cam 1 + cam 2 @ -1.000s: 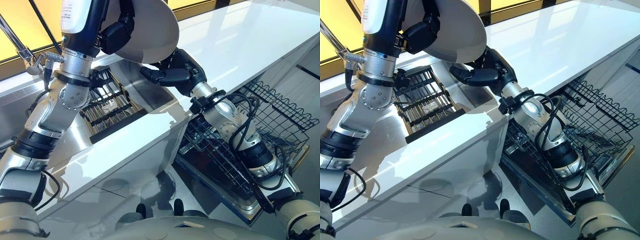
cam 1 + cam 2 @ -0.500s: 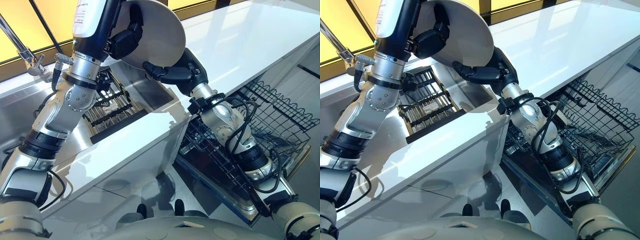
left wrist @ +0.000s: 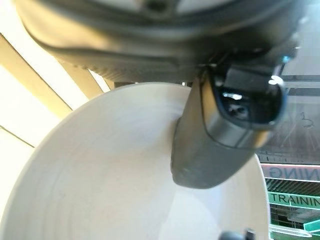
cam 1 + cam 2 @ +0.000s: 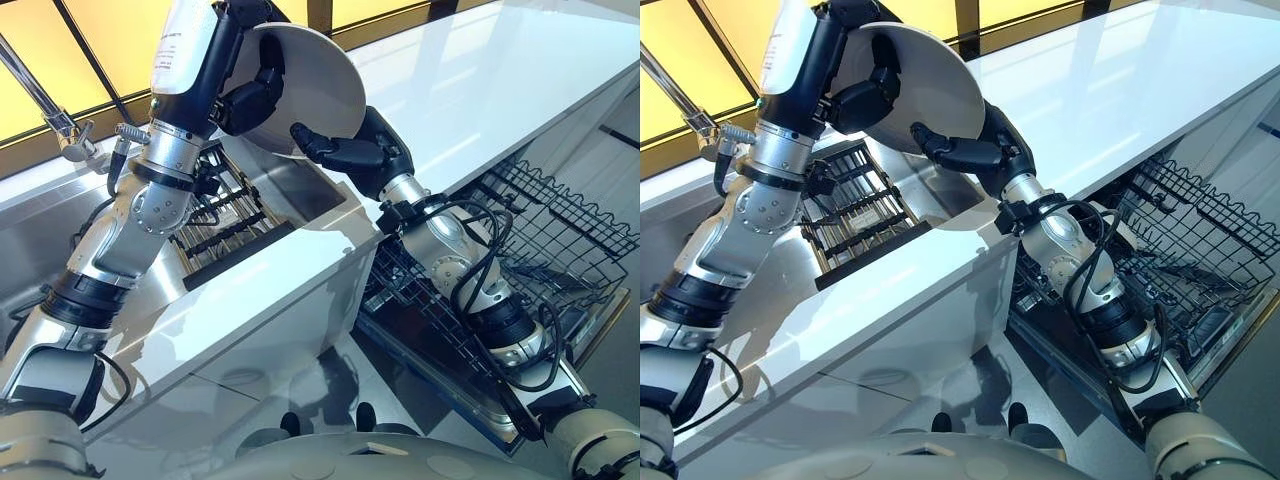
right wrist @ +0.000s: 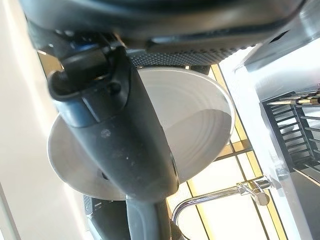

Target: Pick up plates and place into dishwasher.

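While curled round the rim of the white plate [image 4: 300,85] at its 9 o'clock, left hand [image 4: 250,95] holding it tilted above the sink [image 4: 300,190], right hand [image 4: 345,155] closing on its 5 o'clock edge, dishwasher rack [image 4: 560,230] at 4 o'clock below the worktop [image 4: 480,80].

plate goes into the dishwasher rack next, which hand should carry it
Right. The right hand is already closing on the plate, and its arm reaches up from beside the dishwasher rack; the left hand is farther away.
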Robot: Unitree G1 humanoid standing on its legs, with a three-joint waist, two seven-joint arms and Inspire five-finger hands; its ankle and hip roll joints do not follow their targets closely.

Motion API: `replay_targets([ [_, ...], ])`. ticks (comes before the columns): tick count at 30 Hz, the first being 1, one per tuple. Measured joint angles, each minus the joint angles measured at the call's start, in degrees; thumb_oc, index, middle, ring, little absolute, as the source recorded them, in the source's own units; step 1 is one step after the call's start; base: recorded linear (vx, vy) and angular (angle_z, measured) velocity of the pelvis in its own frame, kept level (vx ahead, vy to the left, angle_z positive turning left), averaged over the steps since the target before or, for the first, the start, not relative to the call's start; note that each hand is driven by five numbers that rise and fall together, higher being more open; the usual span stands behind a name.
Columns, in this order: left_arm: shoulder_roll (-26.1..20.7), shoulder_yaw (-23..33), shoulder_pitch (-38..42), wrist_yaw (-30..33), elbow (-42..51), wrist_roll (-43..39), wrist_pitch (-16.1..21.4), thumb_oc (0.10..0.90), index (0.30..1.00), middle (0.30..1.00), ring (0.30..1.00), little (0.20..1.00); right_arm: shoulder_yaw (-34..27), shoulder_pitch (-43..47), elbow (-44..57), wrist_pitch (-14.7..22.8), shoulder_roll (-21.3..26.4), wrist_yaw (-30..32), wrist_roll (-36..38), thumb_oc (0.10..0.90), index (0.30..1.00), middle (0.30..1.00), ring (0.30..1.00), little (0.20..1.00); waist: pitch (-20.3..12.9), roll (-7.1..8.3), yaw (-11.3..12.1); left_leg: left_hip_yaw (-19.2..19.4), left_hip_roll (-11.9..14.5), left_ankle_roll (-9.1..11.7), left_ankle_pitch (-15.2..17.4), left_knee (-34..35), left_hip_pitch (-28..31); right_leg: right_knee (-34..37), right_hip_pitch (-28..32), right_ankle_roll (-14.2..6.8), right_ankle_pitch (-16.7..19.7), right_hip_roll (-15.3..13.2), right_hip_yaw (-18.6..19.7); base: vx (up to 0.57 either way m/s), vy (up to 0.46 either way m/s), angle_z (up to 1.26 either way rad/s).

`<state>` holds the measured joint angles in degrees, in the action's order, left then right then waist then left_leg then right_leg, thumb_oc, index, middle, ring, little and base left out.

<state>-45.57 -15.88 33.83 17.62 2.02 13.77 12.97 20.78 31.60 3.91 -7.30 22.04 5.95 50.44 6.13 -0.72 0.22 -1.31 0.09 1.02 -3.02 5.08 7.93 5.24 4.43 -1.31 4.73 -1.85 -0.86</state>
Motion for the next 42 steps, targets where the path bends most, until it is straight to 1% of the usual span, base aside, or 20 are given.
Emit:
replay_targets([
  [2,0.2,0.0,-0.7,-0.9,0.1,-0.8,1.0,0.1,0.3,0.3,0.3,0.2,-0.4,0.0,-1.0,0.0,0.1,0.0,-0.2,0.1,0.3,0.3,0.3,0.2,0.0,-0.01,0.3,0.1,0.1,0.0,0.0,0.0,0.0,0.0,0.0,0.0,0.0,0.0,0.0,0.0,0.0,0.0],
  [4,1.3,0.3,-1.3,-1.7,0.0,-1.0,0.3,0.1,0.3,0.3,0.3,0.2,-0.1,-0.3,-1.2,0.0,-0.1,0.0,-2.6,0.1,0.3,0.3,0.3,0.2,0.0,-0.03,0.6,0.9,0.3,0.0,0.0,0.0,0.1,0.0,0.0,0.0,0.0,0.0,0.0,0.02,0.003,-0.05],
  [6,2.1,0.3,-1.9,-2.3,0.0,-1.1,0.6,0.1,0.3,0.3,0.3,0.2,-0.2,-0.4,-2.0,0.0,0.0,0.1,-2.9,0.1,0.3,0.3,0.3,0.2,0.0,-0.05,1.2,1.3,0.4,0.1,0.0,0.0,0.2,0.0,-0.1,0.0,0.0,-0.1,0.0,0.03,0.012,-0.09],
  [16,3.3,0.4,-2.8,-3.9,-0.1,-3.6,-0.9,0.1,0.3,0.3,0.3,0.2,-0.1,-1.4,-2.0,0.0,-0.1,0.1,-4.5,0.1,0.3,0.3,0.3,0.2,0.0,-0.1,1.2,1.2,0.5,0.1,0.1,0.0,0.3,0.0,0.0,0.1,0.1,0.2,0.0,0.0,0.002,0.0],
  [17,3.8,0.4,-2.9,-4.5,-0.1,-4.1,-1.5,0.314,0.484,0.484,0.484,0.414,-0.1,-1.7,-2.0,0.0,0.0,0.1,-4.5,0.1,0.3,0.3,0.3,0.2,0.0,-0.1,1.3,1.2,0.5,0.1,0.1,0.0,0.3,0.0,0.0,0.1,0.1,0.2,0.0,0.0,0.0,0.0],
  [18,4.1,0.4,-3.0,-5.0,-0.1,-5.0,-2.0,0.8,0.9,0.9,0.9,0.9,-0.1,-1.8,-2.1,0.0,0.1,0.1,-4.8,0.1,0.3,0.3,0.3,0.2,0.0,-0.1,1.3,1.2,0.6,0.1,0.1,0.0,0.3,0.0,0.1,0.1,0.1,0.2,0.0,0.0,0.0,0.0],
  [21,5.1,0.6,-3.1,-8.2,-0.1,-8.1,-5.3,0.8,0.9,0.9,0.9,0.9,-0.1,-2.0,-3.1,0.0,0.3,0.4,-6.6,0.1,0.3,0.3,0.3,0.2,0.0,-0.1,1.3,1.1,0.5,0.1,0.1,0.0,0.3,0.0,0.2,0.1,0.1,0.2,-0.1,0.0,0.0,0.0],
  [23,5.6,0.5,-3.6,-10.9,0.0,-11.9,-6.6,0.8,0.9,0.9,0.9,0.9,-0.1,-2.0,-3.8,-0.1,1.3,1.2,-8.0,0.1,0.3,0.3,0.3,0.2,0.0,-0.11,1.3,1.0,0.5,0.1,0.1,0.0,0.3,0.0,0.2,0.1,0.1,0.2,-0.1,0.0,0.0,0.0],
  [24,5.9,0.5,-3.7,-11.9,-0.1,-14.1,-7.5,0.8,0.9,0.9,0.9,0.9,-0.2,-2.0,-3.8,-0.1,1.7,1.7,-9.8,0.1,0.3,0.3,0.3,0.2,0.0,-0.12,1.3,1.0,0.5,0.1,0.1,0.0,0.3,0.0,0.2,0.1,0.1,0.2,-0.1,0.0,0.0,0.0],
  [26,6.3,0.6,-3.7,-13.7,-0.5,-19.4,-10.7,0.8,0.9,0.9,0.9,0.9,-0.7,-1.7,-3.7,0.4,2.9,3.4,-19.0,0.1,0.3,0.3,0.3,0.2,0.0,-0.14,1.3,0.9,0.5,0.1,0.1,0.0,0.3,0.0,0.2,0.1,0.1,0.2,-0.1,0.0,0.0,0.0],
  [28,6.3,1.0,-3.9,-14.5,-1.4,-21.3,-12.9,0.8,0.9,0.9,0.9,0.9,-1.6,-1.8,-3.7,2.3,4.2,4.7,-24.9,0.1,0.3,0.3,0.3,0.2,0.1,-0.29,1.2,1.0,0.5,0.1,0.1,0.0,0.3,0.0,0.2,0.1,0.1,0.2,-0.1,0.0,0.0,0.0],
  [30,6.2,2.5,-5.8,-15.6,-3.6,-22.8,-15.0,0.8,0.9,0.9,0.9,0.9,-5.3,-1.7,-3.5,5.5,6.3,7.0,-32.0,0.1,0.3,0.3,0.3,0.2,0.1,-0.74,1.2,1.0,0.5,0.1,0.1,0.0,0.3,0.0,0.2,0.1,0.1,0.2,-0.1,0.0,0.0,0.0],
  [32,6.1,5.0,-8.6,-15.8,-4.4,-23.3,-15.7,0.8,0.9,0.9,0.9,0.9,-10.5,-1.7,-3.6,7.4,9.1,9.7,-34.2,0.1,0.3,0.3,0.3,0.2,0.1,-0.86,1.2,0.9,0.5,0.1,0.1,0.0,0.2,0.0,0.1,0.2,0.1,0.2,0.0,-0.02,0.002,0.02],
  [34,5.4,8.2,-12.0,-16.2,-5.0,-23.4,-16.3,0.8,0.9,0.9,0.9,0.9,-16.9,-1.8,-4.2,8.0,13.3,13.0,-34.9,0.1,0.3,0.3,0.3,0.2,0.1,-0.87,1.2,0.7,0.6,0.1,0.1,0.0,0.1,0.0,0.1,0.2,0.1,0.3,0.0,-0.04,0.001,0.02],
  [37,3.4,11.8,-15.2,-17.4,-5.8,-24.6,-16.6,0.8,0.9,0.9,0.9,0.9,-23.4,-2.0,-8.3,8.8,18.7,16.4,-34.9,0.1,0.3,0.3,0.3,0.2,0.1,-0.86,1.2,0.4,0.5,0.1,0.1,0.0,0.1,0.0,0.2,0.2,0.1,0.2,-0.2,-0.05,0.001,0.02],
  [40,1.5,12.9,-15.6,-18.2,-8.9,-25.2,-16.6,0.8,0.9,0.9,0.9,0.9,-28.5,-2.5,-14.2,8.6,20.6,19.5,-35.2,0.1,0.3,0.3,0.3,0.2,0.1,-0.85,1.1,-0.1,0.5,0.1,0.1,0.1,0.2,0.0,0.5,0.1,0.1,0.2,-0.7,-0.04,0.002,0.07],
  [42,1.5,13.7,-15.8,-18.6,-10.2,-25.2,-16.6,0.8,0.9,0.9,0.9,0.9,-31.0,-4.8,-17.4,8.2,21.3,20.1,-35.1,0.1,0.3,0.3,0.3,0.2,0.1,-0.85,1.0,-0.2,0.5,0.1,0.1,0.1,0.3,0.0,0.7,0.1,0.1,0.2,-1.0,-0.05,0.009,0.07],
])
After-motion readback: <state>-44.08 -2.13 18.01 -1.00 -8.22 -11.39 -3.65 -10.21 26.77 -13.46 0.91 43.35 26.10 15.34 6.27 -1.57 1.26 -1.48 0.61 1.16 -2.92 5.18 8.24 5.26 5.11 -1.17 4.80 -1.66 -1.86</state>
